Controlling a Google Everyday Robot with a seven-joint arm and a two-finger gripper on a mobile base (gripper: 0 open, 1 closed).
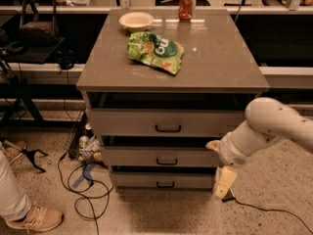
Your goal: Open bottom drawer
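Cabinet top [220, 58]: flat, grey-brown, three items lying on it.
A green chip bag [155, 51] lies crumpled left of centre. A cream bowl [136, 20] sits just behind the bag, slightly left. A red can [186, 5] stands upright behind and right of the bag, at the back edge. The gripper [225, 180] hangs off the top, well below and right of the bag, by the cabinet's lower front.

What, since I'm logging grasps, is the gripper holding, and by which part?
Nothing: the gripper hangs beside the bottom drawer, apart from its handle.
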